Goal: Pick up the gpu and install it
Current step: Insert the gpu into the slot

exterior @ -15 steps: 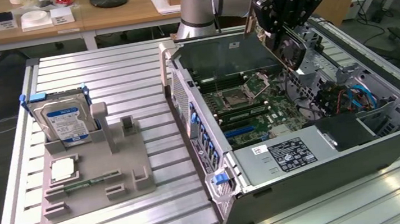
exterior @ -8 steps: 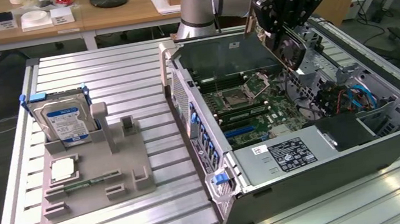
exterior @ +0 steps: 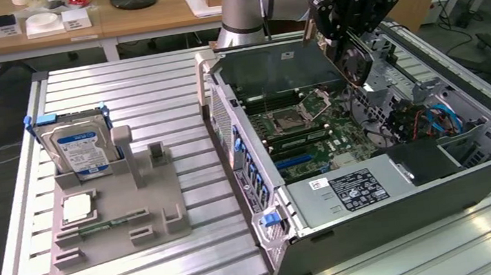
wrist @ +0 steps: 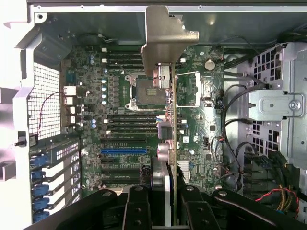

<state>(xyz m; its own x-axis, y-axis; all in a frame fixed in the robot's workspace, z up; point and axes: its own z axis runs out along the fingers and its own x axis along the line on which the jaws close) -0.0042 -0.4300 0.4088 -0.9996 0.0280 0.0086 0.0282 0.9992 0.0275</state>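
Observation:
My gripper (exterior: 357,41) hangs over the open computer case (exterior: 262,198), shut on the gpu (exterior: 352,63), which is held on edge above the motherboard (exterior: 305,131). In the wrist view the gpu (wrist: 169,120) runs as a narrow strip away from the gripper (wrist: 165,213), its metal end bracket (wrist: 165,38) at the far end. The black fingers (wrist: 136,206) clamp the card from both sides. Beneath the card lie the processor socket (wrist: 144,88), the dark expansion slots and a blue slot (wrist: 123,151); the card sits off to one side of the blue slot.
A grey fixture (exterior: 116,221) on the slatted table at the exterior view's left holds a blue-labelled hard drive (exterior: 80,146) and a small square processor chip (exterior: 78,207). Inside the case are a power supply (exterior: 354,191), drive cages (wrist: 278,105) and loose cables (wrist: 230,143).

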